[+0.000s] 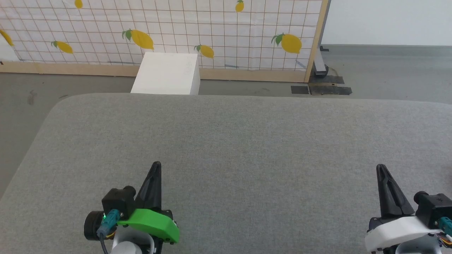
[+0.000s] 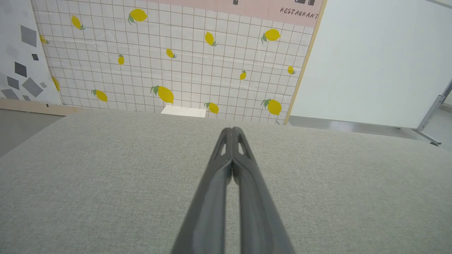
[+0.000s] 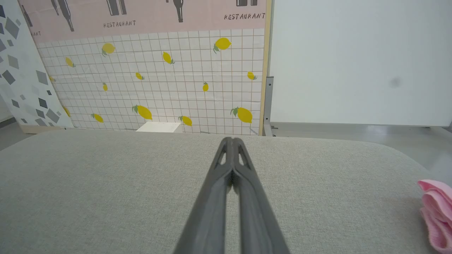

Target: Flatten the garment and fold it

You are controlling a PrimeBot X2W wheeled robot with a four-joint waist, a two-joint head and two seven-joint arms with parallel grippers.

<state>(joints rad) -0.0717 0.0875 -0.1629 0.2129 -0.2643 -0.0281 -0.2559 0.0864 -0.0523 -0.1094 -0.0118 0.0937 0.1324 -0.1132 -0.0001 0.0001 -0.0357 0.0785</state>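
The left claw (image 1: 156, 165) and right claw (image 1: 380, 169) are pinched closed, holding nothing, over the grey worktop's (image 1: 247, 134) near edge. The pink garment (image 3: 436, 211) lies bunched at its right edge.

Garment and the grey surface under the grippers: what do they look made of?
The garment: soft pink knit, apparently, matte, bunched in rounded folds. The surface: grey woven upholstery, matte, probably padded, judging by its flecked weave and rounded corners.
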